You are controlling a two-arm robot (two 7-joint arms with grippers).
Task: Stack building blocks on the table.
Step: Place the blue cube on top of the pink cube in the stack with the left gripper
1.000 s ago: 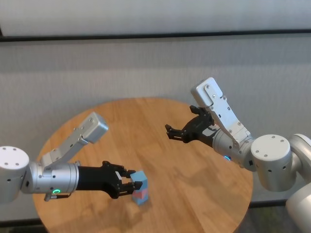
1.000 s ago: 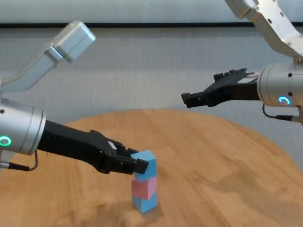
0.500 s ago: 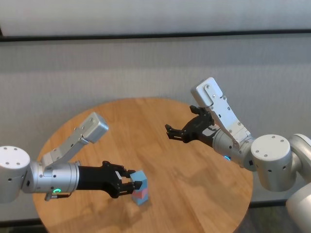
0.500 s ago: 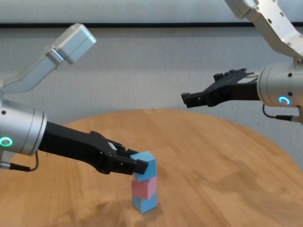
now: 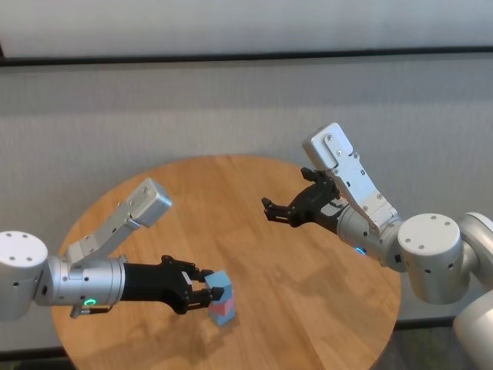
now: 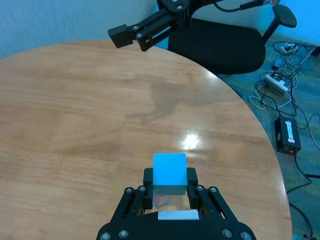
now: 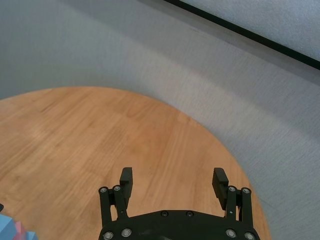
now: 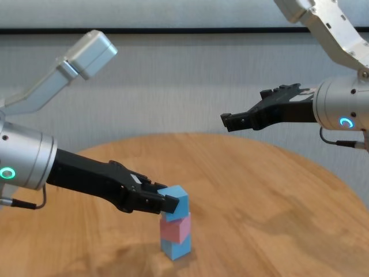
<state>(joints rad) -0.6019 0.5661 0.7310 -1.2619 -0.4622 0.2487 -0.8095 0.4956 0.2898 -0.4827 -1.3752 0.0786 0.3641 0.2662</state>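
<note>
A stack of three building blocks stands on the table near its front: a light blue cube at the bottom, the pink cube in the middle, and a light blue cube on top. My left gripper is level with the top cube, with one finger close on each side of it and the jaws slightly open. The left wrist view shows this cube between the fingers. My right gripper hangs open and empty, high above the table's far right part.
The round table's edge lies to the right of the stack. A black chair and cables are on the floor beyond it. A grey wall runs behind the table.
My left gripper has barely moved while the top blue cube stays on the pink one. The right arm has not moved.
</note>
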